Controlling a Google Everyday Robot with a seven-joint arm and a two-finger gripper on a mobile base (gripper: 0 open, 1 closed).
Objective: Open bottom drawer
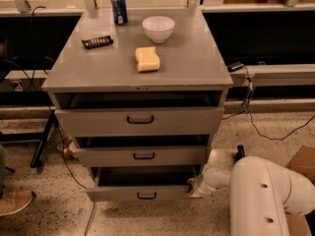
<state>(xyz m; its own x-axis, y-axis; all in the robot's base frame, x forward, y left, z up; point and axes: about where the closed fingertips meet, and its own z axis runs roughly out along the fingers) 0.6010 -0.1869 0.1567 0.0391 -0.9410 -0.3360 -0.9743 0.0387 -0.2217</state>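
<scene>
The bottom drawer (pixel 118 193) is the narrowest grey front, lowest on the cabinet, with a small black loop handle (pixel 146 195) at its centre. It stands pulled out, with a dark gap showing above its front. My gripper (pixel 195 186) sits at the drawer's right end, low beside the cabinet, at the end of my white arm (pixel 261 191). The gripper's tip is against the drawer's right front corner.
The middle drawer (pixel 144 156) and top drawer (pixel 140 120) also stand slightly out. On the cabinet top lie a yellow sponge (pixel 147 59), a white bowl (pixel 158 28), a blue can (pixel 118 8) and a dark snack bar (pixel 97 42). A shoe (pixel 15 201) is at left, a cardboard box (pixel 300 166) at right.
</scene>
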